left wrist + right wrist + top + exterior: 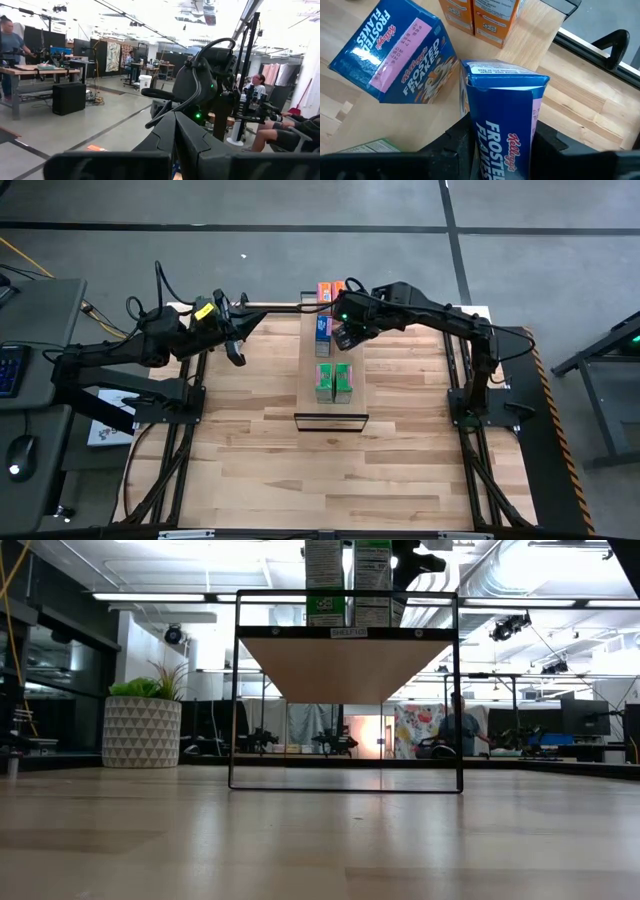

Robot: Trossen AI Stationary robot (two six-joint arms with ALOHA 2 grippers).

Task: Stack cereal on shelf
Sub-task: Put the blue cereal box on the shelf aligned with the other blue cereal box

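Busy workshop floor all around, with a wide wooden table [250, 440] at the middle and a long narrow shelf [303, 370] standing on it between the two arms. Nearest along that shelf: two green boxes [334, 381], upright, side by side, a narrow gap between them, seemingly done. Next back: a blue box [402, 55] on the plank, tilted in the right wrist view, so possibly lying or leaning rather than standing square; hard to tell which. Just beside it, a second blue box [502, 125] clamped between the fingers of the right end effector [345, 332], held over the middle of the shelf and not yet set down. Farthest: two orange boxes [330, 291] together at the far end of the plank. By that count, five of six boxes on the shelf, one in hand; left to do, probably, placing this last blue one beside its mate. Off to the side, left end effector [236, 350] closed on nothing, waiting above the table's far left part.
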